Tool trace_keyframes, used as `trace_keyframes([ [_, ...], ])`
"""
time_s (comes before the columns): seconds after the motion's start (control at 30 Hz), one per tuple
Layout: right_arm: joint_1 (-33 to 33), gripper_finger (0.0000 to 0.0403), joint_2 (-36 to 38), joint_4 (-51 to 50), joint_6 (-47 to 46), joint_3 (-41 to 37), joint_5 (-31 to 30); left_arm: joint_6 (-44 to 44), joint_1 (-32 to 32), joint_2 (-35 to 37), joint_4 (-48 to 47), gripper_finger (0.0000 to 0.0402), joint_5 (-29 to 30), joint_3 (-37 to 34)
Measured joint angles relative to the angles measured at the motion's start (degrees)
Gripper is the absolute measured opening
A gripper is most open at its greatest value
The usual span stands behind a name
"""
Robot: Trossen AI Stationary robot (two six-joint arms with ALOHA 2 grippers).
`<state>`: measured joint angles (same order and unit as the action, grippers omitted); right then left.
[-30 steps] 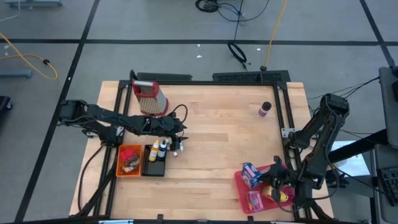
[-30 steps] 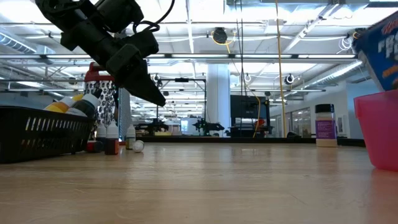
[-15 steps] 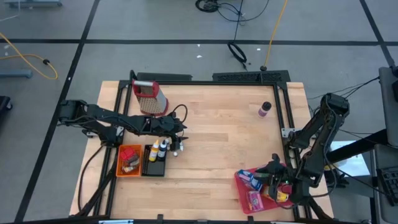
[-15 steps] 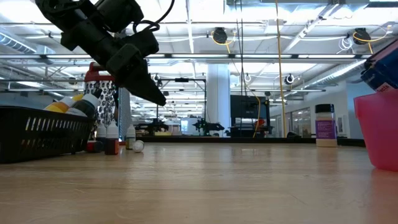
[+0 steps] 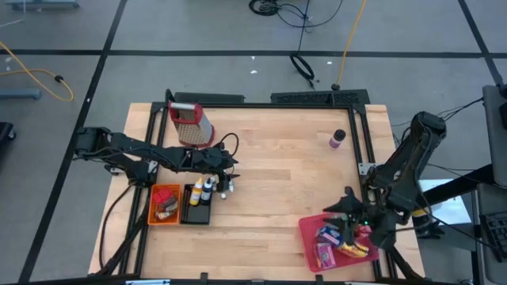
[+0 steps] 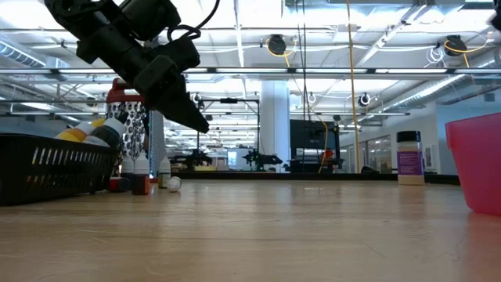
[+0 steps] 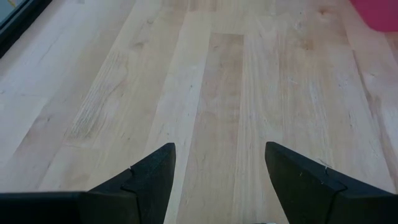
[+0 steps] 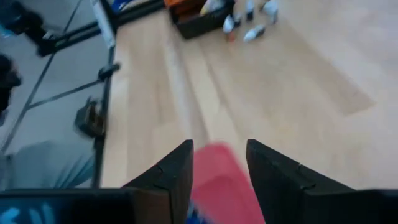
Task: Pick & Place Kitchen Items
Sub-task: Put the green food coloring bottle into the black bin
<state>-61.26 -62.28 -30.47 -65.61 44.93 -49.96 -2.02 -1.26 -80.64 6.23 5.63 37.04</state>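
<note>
Currently the right tool [image 5: 351,224] hangs with its fingers parted and empty over the pink plastic bin [image 5: 310,240] at the near right of the wooden tabletop [image 5: 277,174], where blue and pink cartons [image 5: 329,235] lie. Across the tabletop, the left tool [image 5: 230,176] waits wide open and empty above small bottles [image 5: 223,190] beside the black basket [image 5: 196,214].

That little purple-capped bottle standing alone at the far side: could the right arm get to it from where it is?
Probably yes. The right tool hangs open and empty over the red bin, and only bare table lies between it and the bottle.
</note>
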Motion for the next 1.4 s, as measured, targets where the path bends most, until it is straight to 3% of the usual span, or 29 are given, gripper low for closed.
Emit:
trace_keyframes([
  [0.17, 8.84, 0.0139, -0.59, 9.79, 11.45, -0.02, 2.2, 0.0, 0.0, 0.0, 0.78, 0.0253, 0.04, 0.0],
  [0.4, 24.34, 0.0133, -5.31, 26.88, 31.9, -0.02, 18.51, -0.08, 0.0, 0.0, 1.84, 0.0253, 0.04, 0.0],
  [0.57, 32.9, 0.0132, -9.5, 34.17, 38.42, -0.05, 29.58, -1.59, 0.0, 0.0, 0.66, 0.0253, 0.0, 0.0],
  [0.7, 37.57, 0.0132, -13.34, 38.41, 41.42, -0.07, 33.66, -2.83, 0.0, 1.0, -3.26, 0.0253, 0.05, 0.0],
  [1.0, 41.91, 0.0132, -20.87, 41.29, 42.08, -0.07, 38.79, -2.38, -0.07, 3.61, -13.51, 0.0253, 4.91, 0.04],
  [1.4, 42.21, 0.0132, -24.87, 50.17, 46.27, -0.07, 39.59, -3.45, -3.19, 2.99, -18.56, 0.0253, 2.45, 0.04],
])
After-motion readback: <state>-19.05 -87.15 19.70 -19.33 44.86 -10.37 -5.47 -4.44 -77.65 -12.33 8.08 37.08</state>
